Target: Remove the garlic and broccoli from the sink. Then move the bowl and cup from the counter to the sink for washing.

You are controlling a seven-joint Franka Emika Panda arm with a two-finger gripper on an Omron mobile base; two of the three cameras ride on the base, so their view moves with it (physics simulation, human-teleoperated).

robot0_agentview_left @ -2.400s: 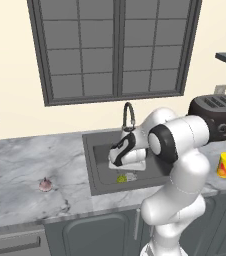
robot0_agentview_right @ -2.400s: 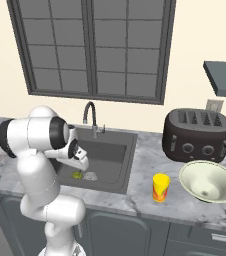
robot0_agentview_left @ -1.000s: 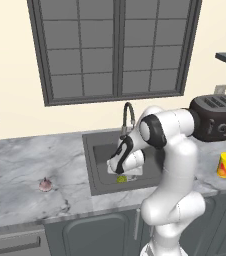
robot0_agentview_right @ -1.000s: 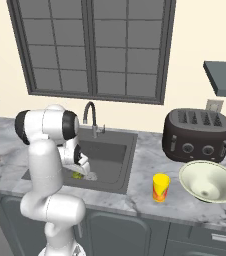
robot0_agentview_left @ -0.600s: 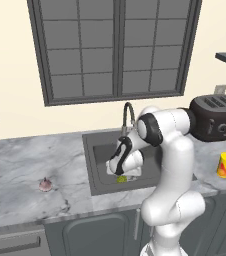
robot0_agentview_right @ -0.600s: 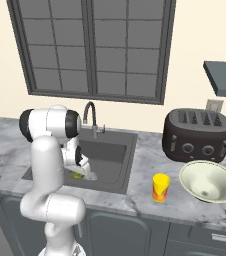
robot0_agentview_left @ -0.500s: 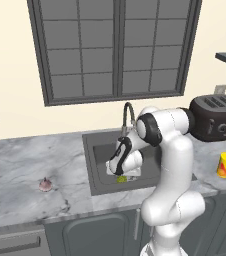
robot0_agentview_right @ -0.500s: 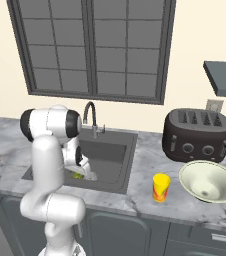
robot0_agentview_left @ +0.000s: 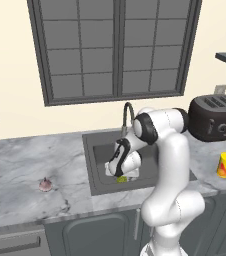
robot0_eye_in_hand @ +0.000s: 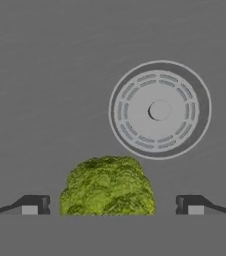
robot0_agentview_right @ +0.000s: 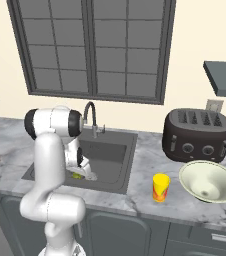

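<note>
The broccoli (robot0_eye_in_hand: 107,186) lies on the floor of the sink (robot0_agentview_left: 99,145), near the front wall, just beside the round drain disc (robot0_eye_in_hand: 159,110). The claw (robot0_eye_in_hand: 112,205) hangs low in the basin right over it, its fingers (robot0_eye_in_hand: 33,204) spread wide apart with the floret between them and clear space on both sides; nothing is gripped yet.

As a thing to handle, the floret looks light and a little springy: a bumpy crown that should give slightly under pressure and offer good friction, so slipping seems unlikely. It is small, though, and may roll or tip if only one finger meets it first. The better hold is probably across the widest part of the crown, pads closing evenly from both sides, low enough to avoid pinching off the top. The stalk is not clear from here, so its direction is uncertain.

The garlic (robot0_agentview_left: 45,184) sits on the surface to the left of the sink; cup (robot0_agentview_right: 160,187) and bowl (robot0_agentview_right: 208,181) wait on the right.
</note>
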